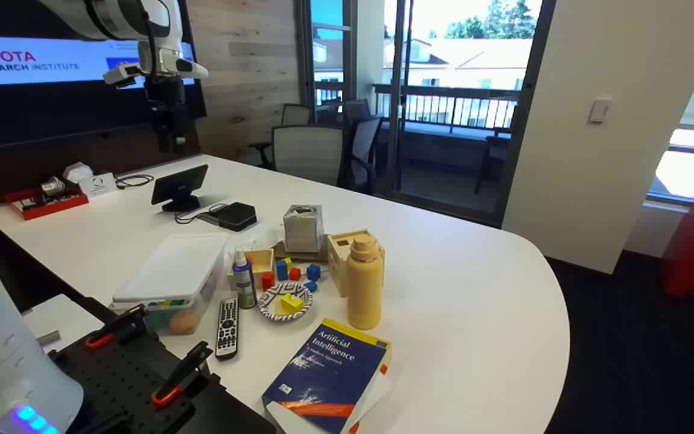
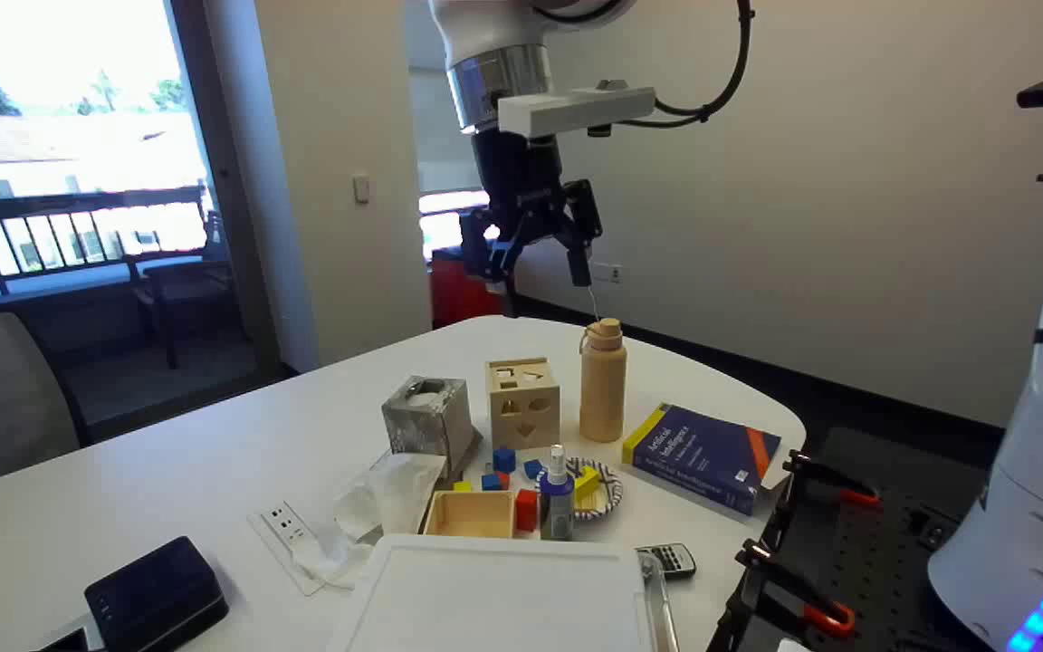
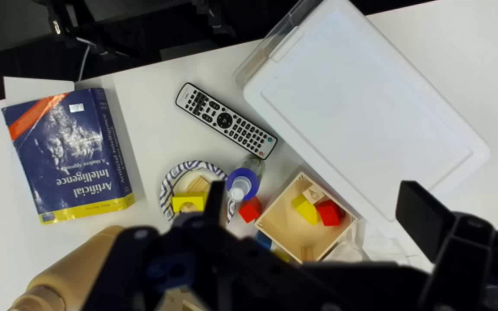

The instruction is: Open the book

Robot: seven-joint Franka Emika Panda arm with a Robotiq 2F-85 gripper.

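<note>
The book [image 1: 332, 374] lies shut and flat near the table's edge, its dark blue cover with white lettering facing up. It has an orange-red band at one end and a yellow band at the other. It also shows in an exterior view [image 2: 703, 457] and in the wrist view [image 3: 65, 151]. Something flat and white sticks out from under it. My gripper [image 2: 543, 288] is open and empty, high above the table and well apart from the book. In the wrist view its fingers [image 3: 311, 196] are wide apart above a small wooden box [image 3: 290, 220], with the book off to the left.
A tan bottle [image 2: 603, 389] stands close beside the book. A patterned plate [image 1: 285, 301], a remote [image 3: 226, 121], a spray bottle [image 1: 243, 280], a wooden shape box [image 2: 523, 407], a tissue box [image 2: 431, 417] and a lidded bin [image 3: 365, 108] crowd the table. Clamps [image 1: 181, 374] stand at the robot's base.
</note>
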